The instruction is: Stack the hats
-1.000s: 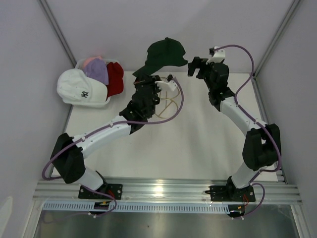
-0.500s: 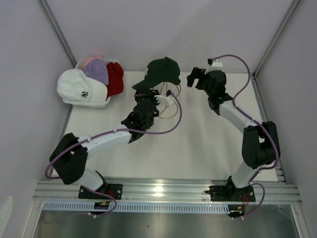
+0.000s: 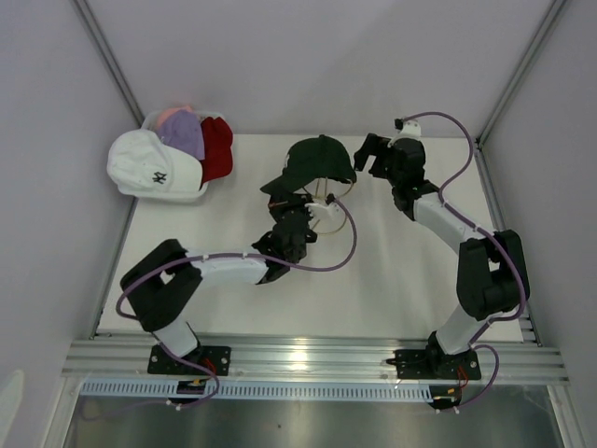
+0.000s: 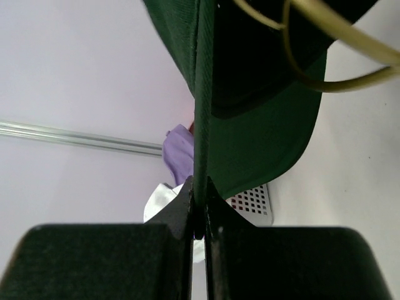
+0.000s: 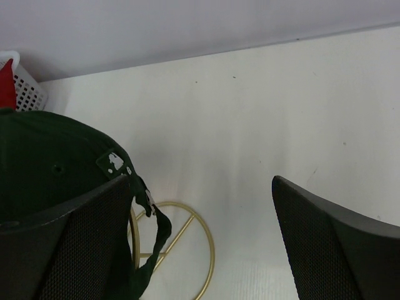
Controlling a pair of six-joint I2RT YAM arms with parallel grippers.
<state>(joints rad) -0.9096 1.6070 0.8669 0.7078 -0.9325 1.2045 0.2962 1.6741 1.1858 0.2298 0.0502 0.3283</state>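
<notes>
A dark green cap [image 3: 319,161] rests over the top of the gold wire stand [image 3: 328,198] at the middle back of the table. My left gripper [image 3: 283,194] is shut on the edge of its brim, and the left wrist view shows that brim [image 4: 262,144] pinched between my jaws [image 4: 200,201]. My right gripper [image 3: 371,155] is open and empty just right of the cap. In the right wrist view the cap's back and strap [image 5: 50,169] lie against my left finger [image 5: 75,244]. White [image 3: 149,168], lavender [image 3: 182,136], red [image 3: 217,149] and pink [image 3: 173,114] caps lie in the basket.
The white mesh basket [image 3: 198,194] stands at the back left corner and also shows in the left wrist view [image 4: 253,200]. The stand's ring base [image 5: 209,250] lies on the table below the cap. Walls and metal rails close in the back and sides.
The green cap has come down and toward me, from high at the back onto the gold stand, still held by the left gripper. The right gripper has stayed open beside it.
</notes>
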